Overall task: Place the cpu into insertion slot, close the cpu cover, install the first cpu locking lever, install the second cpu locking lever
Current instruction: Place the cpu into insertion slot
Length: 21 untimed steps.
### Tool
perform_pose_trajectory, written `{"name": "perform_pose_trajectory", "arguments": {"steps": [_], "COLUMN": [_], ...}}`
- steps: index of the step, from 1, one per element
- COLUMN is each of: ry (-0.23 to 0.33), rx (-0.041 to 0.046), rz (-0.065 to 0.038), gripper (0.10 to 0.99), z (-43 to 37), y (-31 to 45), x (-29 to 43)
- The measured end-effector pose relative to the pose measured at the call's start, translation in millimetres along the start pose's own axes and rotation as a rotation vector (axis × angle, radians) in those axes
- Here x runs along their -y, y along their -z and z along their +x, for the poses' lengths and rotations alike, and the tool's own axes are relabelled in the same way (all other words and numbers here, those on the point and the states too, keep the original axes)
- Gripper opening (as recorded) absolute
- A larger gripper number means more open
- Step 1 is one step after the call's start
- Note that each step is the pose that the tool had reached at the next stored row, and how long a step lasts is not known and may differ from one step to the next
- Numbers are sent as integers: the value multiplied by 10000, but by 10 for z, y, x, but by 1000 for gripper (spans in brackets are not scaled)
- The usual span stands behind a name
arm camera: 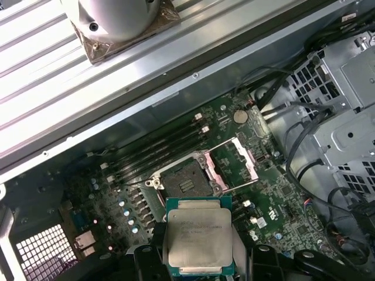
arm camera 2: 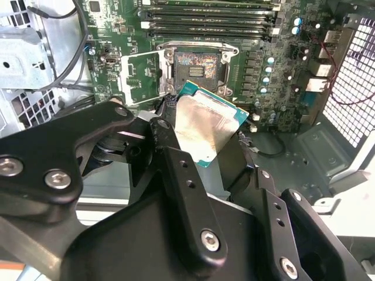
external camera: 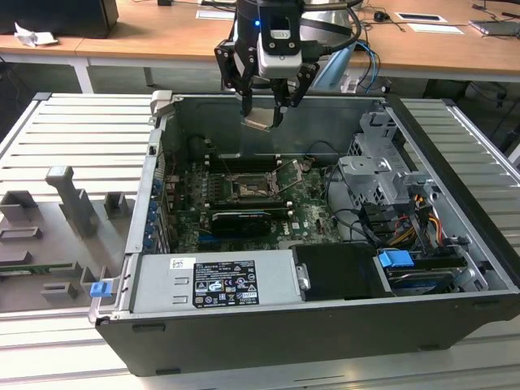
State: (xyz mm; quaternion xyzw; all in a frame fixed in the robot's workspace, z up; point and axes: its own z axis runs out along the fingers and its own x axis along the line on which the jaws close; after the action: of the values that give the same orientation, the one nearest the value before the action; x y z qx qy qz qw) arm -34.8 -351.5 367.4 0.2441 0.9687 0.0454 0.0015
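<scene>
My gripper (external camera: 262, 116) hangs above the open computer case, shut on the cpu (external camera: 260, 123) by two opposite edges. The cpu's pale metal face shows in both wrist views (arm camera 2: 206, 126) (arm camera: 197, 237), between the black fingers (arm camera 2: 176, 170). Below it, on the green board, the insertion slot (external camera: 246, 189) (arm camera 2: 193, 65) (arm camera: 183, 181) lies bare and dark. The cpu cover (external camera: 292, 172) (arm camera 2: 140, 76) (arm camera: 234, 159) is swung open, standing off the slot's one side. The cpu is well above the slot and touches nothing. The locking levers can be seen beside the slot.
Long black memory slots (external camera: 244, 162) flank the slot, and a black card (external camera: 240, 221) lies in front of it. A silver power supply (external camera: 215, 284) fills the case's near side. A drive cage (external camera: 382, 175) with cables is at the exterior view's right, a grey fixture tray (external camera: 57, 227) at its left.
</scene>
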Motion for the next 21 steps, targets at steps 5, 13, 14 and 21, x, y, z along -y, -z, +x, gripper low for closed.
{"name": "perform_pose_trajectory", "arguments": {"steps": [5, 13, 14, 21], "ry": [-134, -547, -637, -1422], "rx": [12, 49, 57, 127], "rz": [-3, -11, -13, -29], "gripper": [529, 529, 529, 529], "z": [0, 0, 0, 0], "y": [-3, -7, -8, -17], "x": [0, 1, 1, 2]}}
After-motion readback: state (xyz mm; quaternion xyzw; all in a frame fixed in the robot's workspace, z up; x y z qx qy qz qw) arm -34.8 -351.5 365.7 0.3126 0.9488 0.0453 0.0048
